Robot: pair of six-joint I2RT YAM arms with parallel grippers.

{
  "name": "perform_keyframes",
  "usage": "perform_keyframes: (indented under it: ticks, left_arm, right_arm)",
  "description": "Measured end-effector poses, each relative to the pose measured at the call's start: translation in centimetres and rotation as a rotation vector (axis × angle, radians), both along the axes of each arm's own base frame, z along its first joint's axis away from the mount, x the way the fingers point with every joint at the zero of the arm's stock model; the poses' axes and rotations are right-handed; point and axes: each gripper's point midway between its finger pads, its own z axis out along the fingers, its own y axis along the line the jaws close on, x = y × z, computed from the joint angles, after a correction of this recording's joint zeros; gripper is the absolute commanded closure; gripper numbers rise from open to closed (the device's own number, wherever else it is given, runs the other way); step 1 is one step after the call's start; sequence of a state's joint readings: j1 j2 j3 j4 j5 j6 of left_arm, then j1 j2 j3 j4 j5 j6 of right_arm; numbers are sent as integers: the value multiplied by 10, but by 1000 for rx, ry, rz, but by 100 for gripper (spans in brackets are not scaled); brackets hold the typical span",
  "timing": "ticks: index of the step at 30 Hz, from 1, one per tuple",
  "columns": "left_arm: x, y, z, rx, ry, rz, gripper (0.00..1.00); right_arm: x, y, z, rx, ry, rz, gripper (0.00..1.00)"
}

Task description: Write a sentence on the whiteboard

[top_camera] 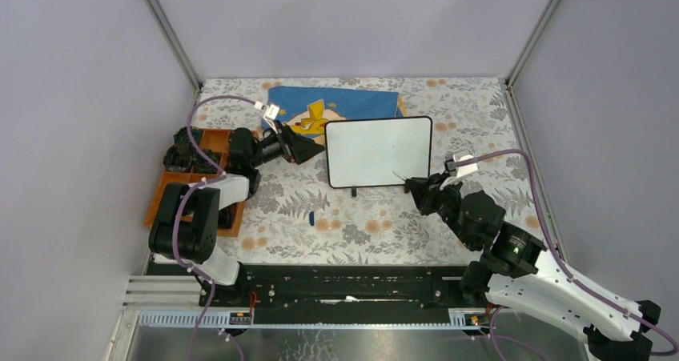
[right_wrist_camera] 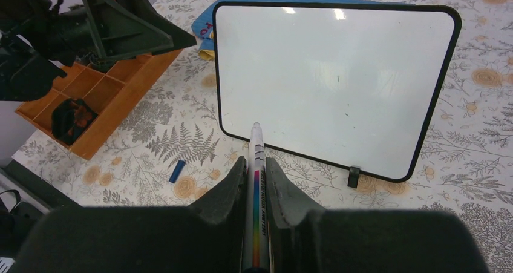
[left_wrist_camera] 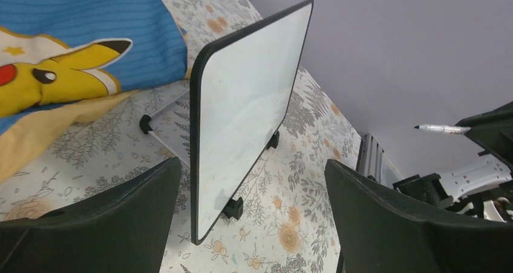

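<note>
The whiteboard (top_camera: 378, 151) stands upright on its little black feet at mid-table, and its face is blank apart from faint specks; no sentence shows on it. My right gripper (top_camera: 416, 186) is shut on a white marker (right_wrist_camera: 256, 188) with a rainbow stripe. The marker's uncapped tip points at the board's lower edge (right_wrist_camera: 333, 79), just short of it. My left gripper (top_camera: 308, 146) is open and empty beside the board's left edge. In the left wrist view (left_wrist_camera: 252, 164) the board (left_wrist_camera: 242, 103) stands at a slant between the fingers, and the marker (left_wrist_camera: 441, 129) shows at the right.
A blue cloth with a yellow cartoon figure (top_camera: 336, 105) lies behind the board. An orange divided tray (top_camera: 196, 177) sits at the left under the left arm. A small blue marker cap (top_camera: 311, 216) lies on the floral tablecloth in front of the board.
</note>
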State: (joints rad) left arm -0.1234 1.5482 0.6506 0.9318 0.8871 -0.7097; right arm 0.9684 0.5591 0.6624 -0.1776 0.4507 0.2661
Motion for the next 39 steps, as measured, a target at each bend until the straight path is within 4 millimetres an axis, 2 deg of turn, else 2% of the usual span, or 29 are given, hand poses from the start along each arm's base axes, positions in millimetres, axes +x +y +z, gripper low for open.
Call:
perform_keyframes:
  ticks: [7, 13, 29, 39]
  left_arm:
    - [-1, -15, -37, 16, 70, -55, 8]
    - [0, -21, -58, 31, 97, -70, 13]
    - [3, -30, -77, -32, 124, -122, 33]
    - [0, -36, -79, -29, 108, -141, 54]
  right_arm:
    - [-1, 0, -1, -4, 4, 7, 100]
    - [-4, 2, -5, -12, 15, 26, 100]
    - [5, 24, -17, -38, 49, 56, 100]
    - [14, 45, -20, -21, 53, 75, 100]
